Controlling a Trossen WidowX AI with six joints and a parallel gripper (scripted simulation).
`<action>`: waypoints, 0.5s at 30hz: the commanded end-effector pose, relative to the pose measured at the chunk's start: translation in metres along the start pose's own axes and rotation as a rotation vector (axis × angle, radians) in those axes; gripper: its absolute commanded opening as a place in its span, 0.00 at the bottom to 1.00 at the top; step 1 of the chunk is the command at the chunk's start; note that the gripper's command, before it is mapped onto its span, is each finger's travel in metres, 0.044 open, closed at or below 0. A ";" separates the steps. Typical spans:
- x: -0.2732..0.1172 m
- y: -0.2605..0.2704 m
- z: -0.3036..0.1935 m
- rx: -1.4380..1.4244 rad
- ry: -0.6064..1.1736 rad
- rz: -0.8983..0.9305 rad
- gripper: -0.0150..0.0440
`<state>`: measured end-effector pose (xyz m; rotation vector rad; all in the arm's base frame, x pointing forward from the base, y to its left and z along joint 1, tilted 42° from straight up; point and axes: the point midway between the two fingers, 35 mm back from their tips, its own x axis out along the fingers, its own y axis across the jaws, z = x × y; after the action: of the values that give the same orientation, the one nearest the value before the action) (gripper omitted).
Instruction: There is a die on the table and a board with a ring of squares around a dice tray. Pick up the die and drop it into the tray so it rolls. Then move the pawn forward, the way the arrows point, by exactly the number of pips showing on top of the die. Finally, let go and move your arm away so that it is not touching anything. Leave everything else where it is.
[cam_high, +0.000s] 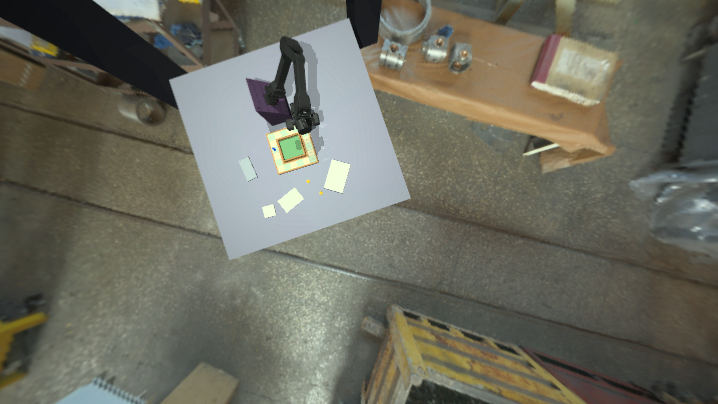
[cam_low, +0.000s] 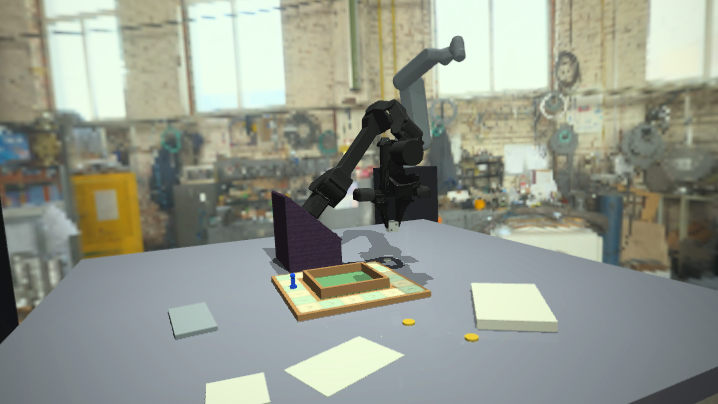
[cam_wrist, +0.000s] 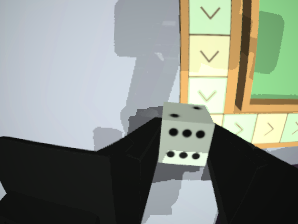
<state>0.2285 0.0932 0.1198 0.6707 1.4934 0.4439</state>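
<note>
My gripper (cam_low: 393, 225) (cam_wrist: 182, 127) is shut on the pale die (cam_low: 393, 227) (cam_wrist: 183, 143) and holds it above the table, behind the board. In the wrist view the die shows a face with six pips towards the camera and a face with two pips beyond it. The board (cam_high: 297, 170) (cam_low: 357, 306) has a ring of cream and green arrow squares. The green dice tray (cam_high: 289, 147) (cam_low: 335, 279) in its middle is empty. The blue pawn (cam_high: 274, 149) (cam_low: 293, 281) stands upright on a square on the board's left side.
A purple wedge (cam_high: 264, 103) (cam_low: 307, 239) stands behind the board. A grey-green tile (cam_high: 247, 168) (cam_low: 192, 320) lies to the left. A thick cream block (cam_high: 337, 176) (cam_low: 513, 306) lies to the right. Two yellow discs (cam_low: 408, 322) (cam_low: 471, 337) and two flat cream pieces (cam_low: 344, 365) (cam_low: 237, 389) lie in front.
</note>
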 end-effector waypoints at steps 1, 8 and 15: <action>0.000 -0.009 0.011 0.119 -0.010 -0.004 0.25; 0.005 -0.031 0.027 0.360 -0.011 -0.006 0.25; 0.010 -0.054 0.040 0.596 -0.011 -0.006 0.25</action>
<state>0.2549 0.0609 0.0804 1.0662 1.6202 0.0474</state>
